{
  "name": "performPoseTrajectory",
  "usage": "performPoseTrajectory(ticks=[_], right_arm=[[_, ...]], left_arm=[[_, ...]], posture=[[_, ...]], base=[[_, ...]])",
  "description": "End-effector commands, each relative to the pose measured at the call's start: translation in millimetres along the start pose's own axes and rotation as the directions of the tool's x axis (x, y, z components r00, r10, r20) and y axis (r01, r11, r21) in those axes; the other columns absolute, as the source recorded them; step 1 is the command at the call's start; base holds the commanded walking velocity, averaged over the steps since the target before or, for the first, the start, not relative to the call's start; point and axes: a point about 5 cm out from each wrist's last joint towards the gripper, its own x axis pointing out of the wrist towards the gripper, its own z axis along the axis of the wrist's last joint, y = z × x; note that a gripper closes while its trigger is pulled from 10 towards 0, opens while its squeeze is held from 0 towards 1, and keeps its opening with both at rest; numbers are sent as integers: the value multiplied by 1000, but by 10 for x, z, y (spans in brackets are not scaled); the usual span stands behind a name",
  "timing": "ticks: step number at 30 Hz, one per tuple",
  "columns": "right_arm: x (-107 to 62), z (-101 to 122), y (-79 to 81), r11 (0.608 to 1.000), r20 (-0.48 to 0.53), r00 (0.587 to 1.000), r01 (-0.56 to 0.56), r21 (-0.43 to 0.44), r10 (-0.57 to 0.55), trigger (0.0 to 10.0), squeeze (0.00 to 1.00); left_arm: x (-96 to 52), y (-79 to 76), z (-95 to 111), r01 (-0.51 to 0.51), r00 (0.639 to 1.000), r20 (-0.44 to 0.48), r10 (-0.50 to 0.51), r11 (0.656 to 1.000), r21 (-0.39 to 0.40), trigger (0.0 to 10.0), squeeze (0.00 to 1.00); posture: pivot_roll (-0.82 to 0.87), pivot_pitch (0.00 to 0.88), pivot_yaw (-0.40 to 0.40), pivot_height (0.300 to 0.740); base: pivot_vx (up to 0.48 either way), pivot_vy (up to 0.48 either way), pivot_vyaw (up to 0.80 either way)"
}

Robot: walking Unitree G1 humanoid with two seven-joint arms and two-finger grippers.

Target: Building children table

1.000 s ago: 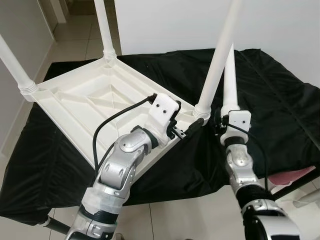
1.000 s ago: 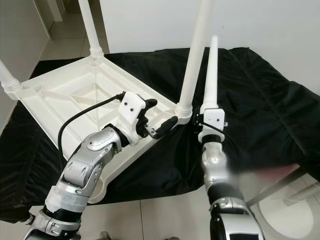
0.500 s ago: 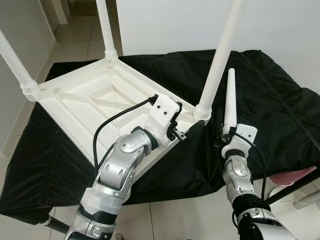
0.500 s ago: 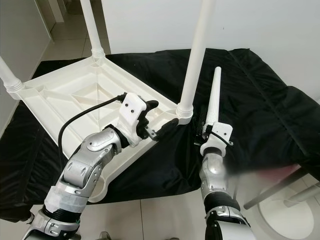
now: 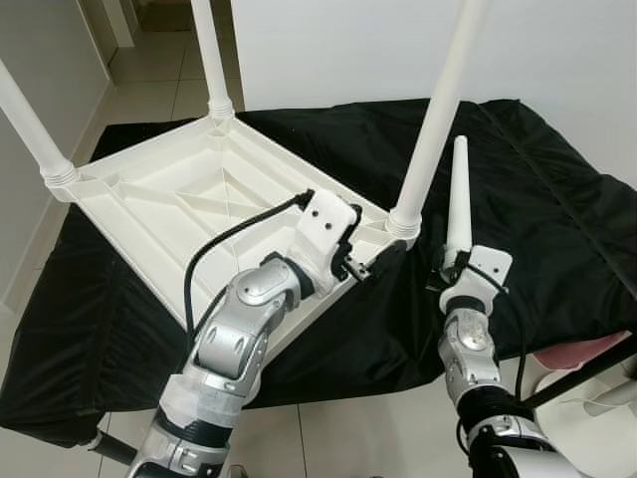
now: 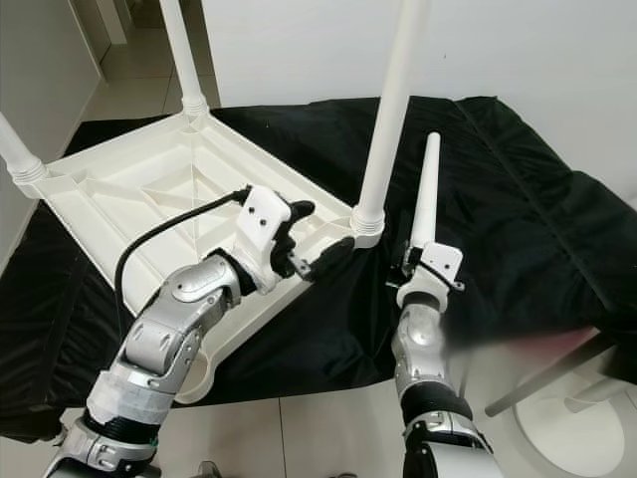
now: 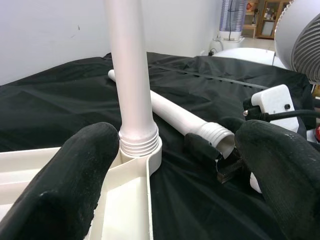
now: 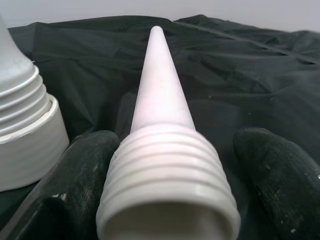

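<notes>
Fingers of the right gripper [image 5: 460, 267] are open around the loose leg [image 5: 458, 195] while the left gripper [image 5: 370, 265], spread open, is hovering over the upturned tabletop [image 5: 169, 209]; seating it straight in the remaining corner socket looks key.

**Silver arms, black-fingered claws**

Two silver metallic arms with rounded joint housings. White blocky wrist modules, small dark screw holes. Left claw [image 5: 370, 261] and right claw [image 8: 175, 165]: thick matte-black fingers. Black cable loops along left forearm; thinner cable at right wrist.

head stereo downward, wrist views close
</notes>
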Motion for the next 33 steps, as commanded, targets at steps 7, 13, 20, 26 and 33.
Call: performPoseTrajectory(ticks=[7,13,20,26,33], right_arm=[[-70,-108,6,1000,-44,999,19,-10,-20,5216,0],[-58,-111,-15,999,-49,998,38,-13,-39,0,0],[-46,-108,-34,999,-50,997,50,-11,-51,0,0],[-27,-43,-38,997,1,999,44,-60,-44,10000,0],[65,396,52,986,255,966,8,-166,35,10000,0]], left_arm=[[-25,-5,22,5,1000,2,-5,1000,10,10000,0],[-22,-3,27,8,1000,2,-8,1000,13,10000,0],[-16,-4,33,10,1000,5,-10,1000,15,10000,0],[-13,-7,37,11,1000,5,-11,1000,17,10000,0],[-13,14,50,11,1000,8,-11,1000,16,10000,0]], posture=[[26,36,11,740],[27,34,11,740],[26,34,12,740],[26,34,16,740],[20,35,21,740]], base=[[0,0,0],[0,0,0],[0,0,0],[0,0,0],[0,0,0]])
